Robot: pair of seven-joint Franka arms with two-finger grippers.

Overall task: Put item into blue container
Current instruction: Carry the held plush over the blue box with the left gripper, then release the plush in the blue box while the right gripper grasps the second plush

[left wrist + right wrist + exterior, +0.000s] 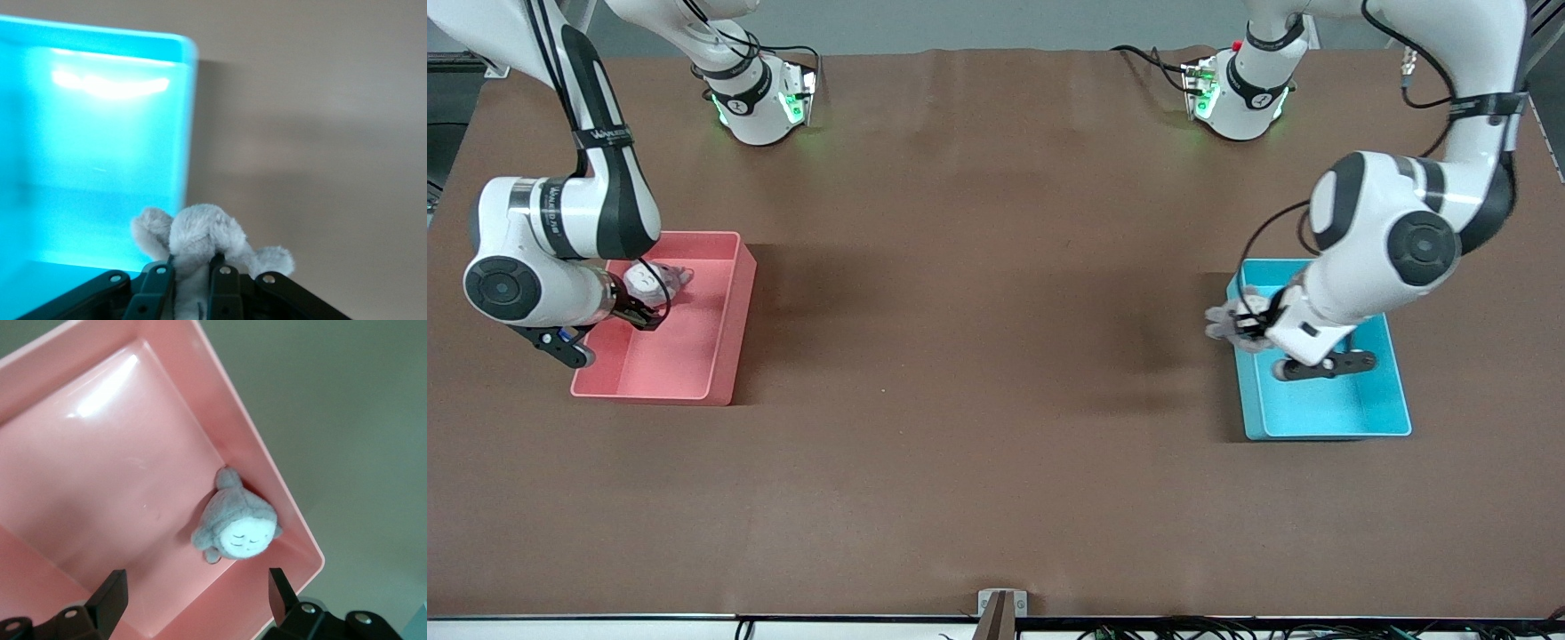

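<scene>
The blue container stands at the left arm's end of the table. My left gripper hangs over the container's rim on the side toward the table's middle, shut on a grey plush item. In the left wrist view the plush bulges out between the fingers of the left gripper, beside the container's wall. My right gripper stands open over the pink bin. A second grey plush with a white face lies in a corner of that bin, ahead of the open right gripper.
The pink bin sits at the right arm's end of the table, its plush against the wall nearest the arms' bases. Brown tabletop stretches between the two bins. A small bracket is at the table's front edge.
</scene>
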